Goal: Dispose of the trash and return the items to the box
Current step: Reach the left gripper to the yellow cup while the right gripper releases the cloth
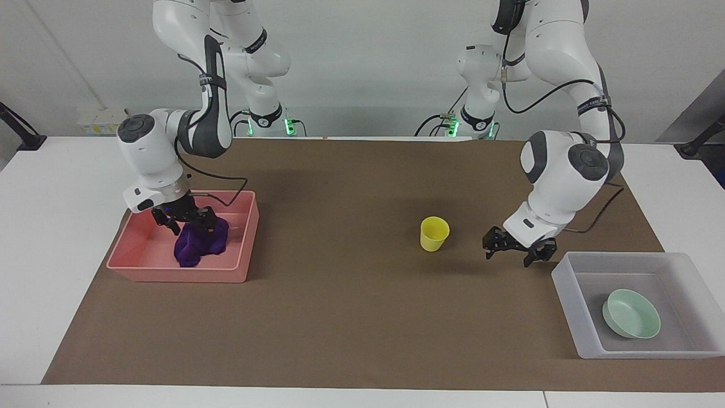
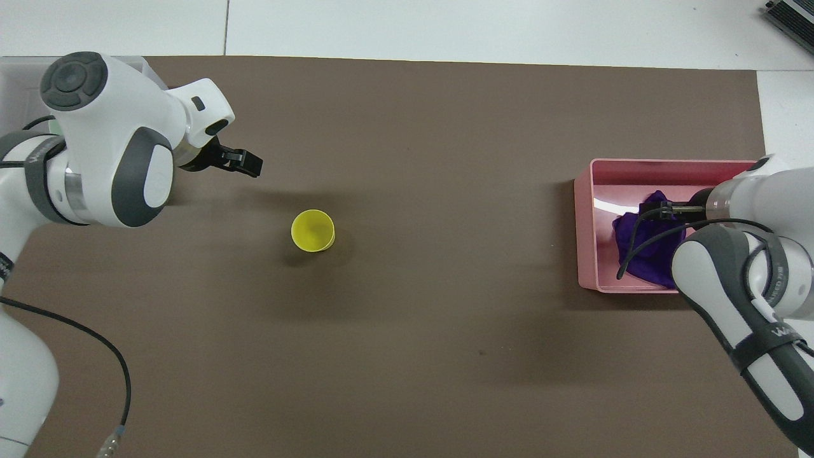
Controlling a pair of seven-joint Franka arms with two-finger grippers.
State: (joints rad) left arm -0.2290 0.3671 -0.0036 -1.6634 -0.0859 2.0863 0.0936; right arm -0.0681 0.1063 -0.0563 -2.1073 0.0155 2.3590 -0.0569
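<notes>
The purple cloth (image 1: 199, 242) lies in a wad in the pink bin (image 1: 181, 276), also in the overhead view (image 2: 642, 254). My right gripper (image 1: 184, 219) hangs open just above it, touching its top at most. The yellow cup (image 1: 434, 233) stands upright mid-table, also in the overhead view (image 2: 313, 230). The mint-green bowl (image 1: 631, 321) sits in the translucent box (image 1: 566, 283) at the left arm's end. My left gripper (image 1: 512, 250) is open and empty over the mat between the cup and the box; it also shows in the overhead view (image 2: 245, 162).
A brown mat (image 1: 340, 306) covers most of the white table. In the overhead view my left arm (image 2: 108, 140) hides nearly all of the box and the bowl. My right arm (image 2: 744, 286) covers one end of the pink bin (image 2: 585, 222).
</notes>
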